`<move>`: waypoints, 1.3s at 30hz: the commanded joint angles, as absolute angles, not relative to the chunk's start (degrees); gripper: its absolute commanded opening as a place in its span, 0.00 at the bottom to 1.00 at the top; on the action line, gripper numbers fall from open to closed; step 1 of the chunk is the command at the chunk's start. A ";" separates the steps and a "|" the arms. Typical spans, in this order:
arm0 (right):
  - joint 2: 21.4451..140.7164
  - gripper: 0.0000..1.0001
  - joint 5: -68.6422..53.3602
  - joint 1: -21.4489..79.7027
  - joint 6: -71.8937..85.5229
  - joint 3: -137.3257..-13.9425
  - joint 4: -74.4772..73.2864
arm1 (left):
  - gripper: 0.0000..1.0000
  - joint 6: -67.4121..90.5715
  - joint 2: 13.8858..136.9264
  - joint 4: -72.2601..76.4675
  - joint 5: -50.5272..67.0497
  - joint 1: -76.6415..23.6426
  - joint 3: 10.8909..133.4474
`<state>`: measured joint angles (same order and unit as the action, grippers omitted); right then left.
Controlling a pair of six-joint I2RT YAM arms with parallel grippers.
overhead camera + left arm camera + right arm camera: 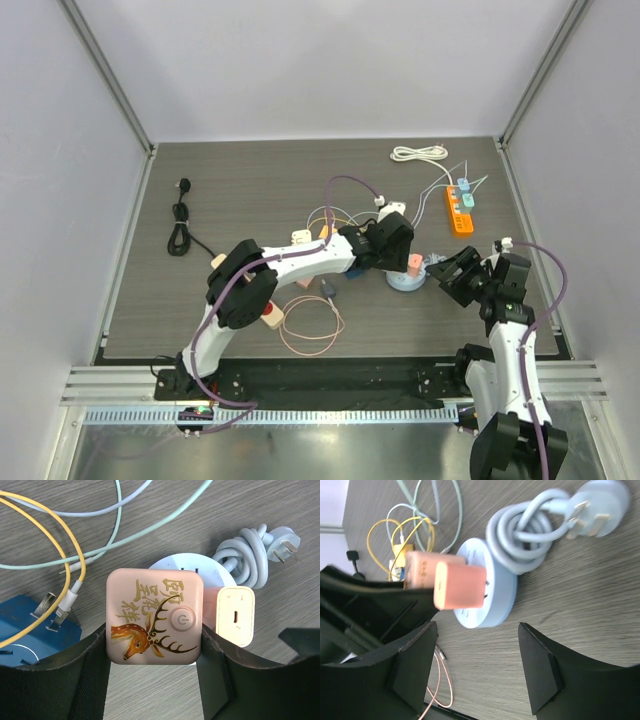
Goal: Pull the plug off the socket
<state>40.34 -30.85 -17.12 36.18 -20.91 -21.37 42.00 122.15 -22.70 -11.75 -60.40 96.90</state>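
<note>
Round socket (185,562) mostly behind the pink plug (150,615); blue adapter (20,625) cropped at the left edge

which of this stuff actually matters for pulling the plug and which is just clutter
For the job: pink deer plug, round socket, left gripper gripping the plug, right gripper.

Lying about: orange power strip, white coiled cable, black cable, blue plug.

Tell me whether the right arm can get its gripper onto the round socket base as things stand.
Probably yes. The right gripper is open and close beside the socket base, with only a coiled cable between; the left gripper holds only the pink plug above it.
</note>
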 commanded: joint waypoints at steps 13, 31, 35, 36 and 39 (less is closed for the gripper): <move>44.29 0.79 -25.93 -5.27 39.81 -19.43 -14.77 | 0.00 44.82 124.02 -23.82 -5.98 -60.12 103.01; 49.40 0.75 -24.44 -4.39 43.15 -10.64 -0.35 | 0.00 46.84 122.70 -18.90 -0.70 -60.03 98.97; 48.52 0.65 -23.03 -4.48 44.99 -9.23 -0.26 | 0.00 47.20 121.55 -16.88 -1.05 -60.12 96.24; 48.08 0.57 -22.59 -4.40 45.87 -8.71 -0.26 | 0.00 47.20 121.38 -16.61 -1.32 -60.12 95.72; 46.50 0.46 -20.66 -4.39 46.84 -7.21 -0.35 | 0.00 47.20 120.33 -15.47 -2.11 -60.12 94.40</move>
<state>47.64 -24.95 -4.62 45.80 -8.60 -1.17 46.46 123.15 -17.78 -3.20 -59.96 95.92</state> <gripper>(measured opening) 0.507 0.602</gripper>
